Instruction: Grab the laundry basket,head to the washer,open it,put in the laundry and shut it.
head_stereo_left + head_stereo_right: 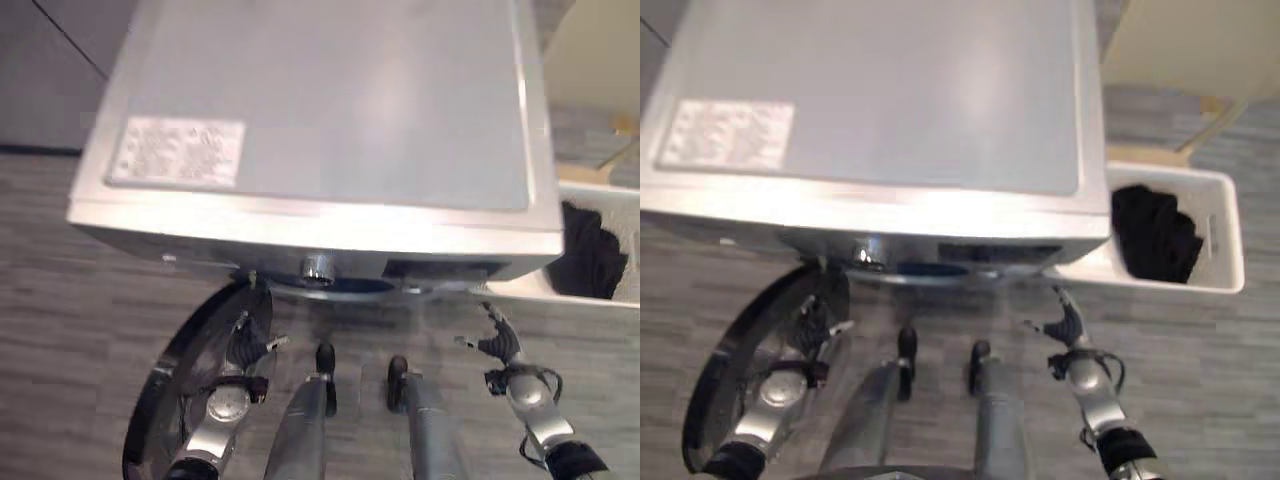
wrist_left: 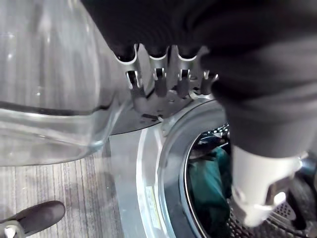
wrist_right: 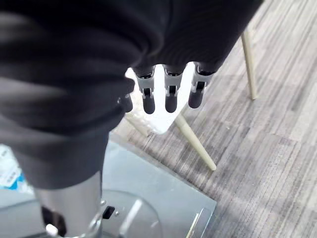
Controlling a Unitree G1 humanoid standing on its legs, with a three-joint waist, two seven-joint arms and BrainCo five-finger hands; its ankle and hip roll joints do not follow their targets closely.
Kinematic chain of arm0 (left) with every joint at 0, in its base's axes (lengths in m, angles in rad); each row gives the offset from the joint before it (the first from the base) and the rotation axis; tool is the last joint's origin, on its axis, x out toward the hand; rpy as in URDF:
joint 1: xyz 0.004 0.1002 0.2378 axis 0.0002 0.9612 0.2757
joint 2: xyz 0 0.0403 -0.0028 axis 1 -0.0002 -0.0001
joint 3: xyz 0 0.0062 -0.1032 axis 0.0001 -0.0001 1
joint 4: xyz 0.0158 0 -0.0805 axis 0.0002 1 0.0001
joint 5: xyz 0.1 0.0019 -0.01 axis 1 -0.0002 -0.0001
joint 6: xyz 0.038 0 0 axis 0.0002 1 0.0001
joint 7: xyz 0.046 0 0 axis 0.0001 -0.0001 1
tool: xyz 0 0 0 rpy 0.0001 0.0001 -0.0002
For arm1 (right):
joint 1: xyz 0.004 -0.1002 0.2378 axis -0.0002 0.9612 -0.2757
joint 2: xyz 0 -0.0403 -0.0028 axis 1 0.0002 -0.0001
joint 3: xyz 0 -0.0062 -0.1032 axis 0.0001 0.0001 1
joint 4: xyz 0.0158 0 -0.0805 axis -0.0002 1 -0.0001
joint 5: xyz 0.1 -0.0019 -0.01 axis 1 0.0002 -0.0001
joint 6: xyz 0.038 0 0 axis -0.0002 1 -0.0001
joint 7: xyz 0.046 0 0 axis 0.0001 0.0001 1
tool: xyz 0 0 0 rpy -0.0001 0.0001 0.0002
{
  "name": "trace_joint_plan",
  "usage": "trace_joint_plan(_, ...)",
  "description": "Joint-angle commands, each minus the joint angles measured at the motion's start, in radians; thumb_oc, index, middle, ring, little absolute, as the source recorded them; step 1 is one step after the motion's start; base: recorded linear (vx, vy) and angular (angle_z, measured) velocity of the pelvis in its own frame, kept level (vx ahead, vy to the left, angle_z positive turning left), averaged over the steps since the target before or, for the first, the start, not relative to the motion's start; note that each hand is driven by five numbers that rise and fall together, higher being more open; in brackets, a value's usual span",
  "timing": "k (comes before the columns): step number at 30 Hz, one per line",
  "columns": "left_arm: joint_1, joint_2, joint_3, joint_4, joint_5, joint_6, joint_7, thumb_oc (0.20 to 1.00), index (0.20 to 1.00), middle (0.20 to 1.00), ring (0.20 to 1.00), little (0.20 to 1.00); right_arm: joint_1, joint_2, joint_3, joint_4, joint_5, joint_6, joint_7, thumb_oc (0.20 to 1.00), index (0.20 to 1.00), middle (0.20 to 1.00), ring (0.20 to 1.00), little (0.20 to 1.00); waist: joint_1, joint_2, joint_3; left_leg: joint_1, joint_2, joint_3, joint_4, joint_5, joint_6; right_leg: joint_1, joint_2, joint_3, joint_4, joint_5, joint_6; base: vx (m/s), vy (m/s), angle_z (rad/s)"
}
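Below the washer (image 1: 320,120), at about seven o'clock, its round glass door (image 1: 165,400) hung open with the left hand (image 1: 245,345) resting relaxed fingers against it, gripping nothing. At five o'clock the right hand (image 1: 1065,325) hovered empty, fingers loosely straight. White laundry basket (image 1: 1220,235) sat at three o'clock holding dark clothes (image 1: 1155,235), while teal laundry (image 2: 208,183) lay inside the drum.

A white printed label (image 1: 177,152) sits on the washer's top panel (image 1: 340,100), at the near left corner; its print is too small to read.
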State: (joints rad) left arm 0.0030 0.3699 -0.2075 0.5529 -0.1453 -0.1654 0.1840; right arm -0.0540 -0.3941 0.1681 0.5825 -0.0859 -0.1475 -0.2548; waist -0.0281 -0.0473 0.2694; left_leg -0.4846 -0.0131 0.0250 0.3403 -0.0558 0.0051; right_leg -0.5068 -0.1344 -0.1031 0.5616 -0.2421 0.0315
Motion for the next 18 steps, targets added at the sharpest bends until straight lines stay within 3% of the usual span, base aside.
trace_joint_plan(1,-0.025,-0.013,0.032,0.088,0.003,-0.011,-0.006,1.0,1.0,1.0,1.0,1.0,-0.002,-0.006,-0.036,0.042,0.032,-0.011,-0.002,1.0,1.0,1.0,1.0,1.0,-0.024,0.008,-0.03,0.109,-0.003,-0.015,-0.092,-0.028,-0.002,0.118,0.011,-0.029,-0.307,0.205,0.063,0.16,0.038,-0.1)
trace_joint_plan(4,-0.009,-0.015,0.026,0.146,0.062,-0.001,-0.015,1.0,1.0,1.0,1.0,1.0,0.013,0.003,-0.041,0.098,0.032,-0.009,0.01,1.0,1.0,1.0,1.0,1.0,-0.029,0.007,-0.068,0.207,0.001,-0.001,-0.182,-0.007,-0.007,0.207,0.017,-0.026,-0.384,0.228,0.074,0.21,0.037,-0.19)
trace_joint_plan(5,-0.005,-0.023,0.026,0.22,0.105,0.009,-0.018,1.0,1.0,1.0,1.0,1.0,0.033,0.017,-0.052,0.122,0.036,-0.006,0.02,1.0,1.0,1.0,1.0,1.0,-0.037,0.006,-0.107,0.292,0.003,0.013,-0.254,0.004,-0.009,0.285,0.031,-0.021,-0.451,0.243,0.083,0.14,0.016,-0.19)
trace_joint_plan(9,0.006,-0.035,0.017,0.276,0.156,0.015,-0.016,1.0,1.0,1.0,1.0,1.0,0.061,0.03,-0.058,0.156,0.048,0.0,0.033,1.0,1.0,1.0,1.0,1.0,-0.048,0.013,-0.149,0.409,-0.001,0.044,-0.322,0.01,-0.004,0.378,0.044,0.016,-0.511,0.264,0.091,0.2,0.047,-0.21)
trace_joint_plan(15,0.012,-0.05,0.005,0.294,0.182,0.019,-0.017,1.0,1.0,1.0,1.0,1.0,0.08,0.058,-0.072,0.177,0.077,0.013,0.04,1.0,1.0,1.0,1.0,1.0,-0.069,0.025,-0.157,0.489,0.002,0.12,-0.356,-0.013,0.009,0.398,0.062,0.089,-0.506,0.267,0.107,0.07,0.044,-0.55)
trace_joint_plan(16,0.006,-0.054,-0.011,0.283,0.186,0.016,-0.023,1.0,1.0,1.0,1.0,1.0,0.071,0.062,-0.064,0.169,0.08,0.015,0.037,1.0,1.0,1.0,1.0,1.0,-0.076,0.032,-0.14,0.493,0.01,0.171,-0.348,-0.026,0.015,0.366,0.07,0.113,-0.482,0.278,0.121,-0.07,0.042,-0.73)
trace_joint_plan(18,-0.005,-0.045,-0.034,0.264,0.208,0.014,-0.033,1.0,1.0,1.0,1.0,1.0,0.067,0.071,-0.06,0.144,0.086,0.009,0.037,1.0,1.0,1.0,1.0,1.0,-0.076,0.031,-0.133,0.481,0.023,0.236,-0.332,-0.034,0.019,0.33,0.064,0.097,-0.473,0.299,0.135,-0.08,0.015,-1.35)
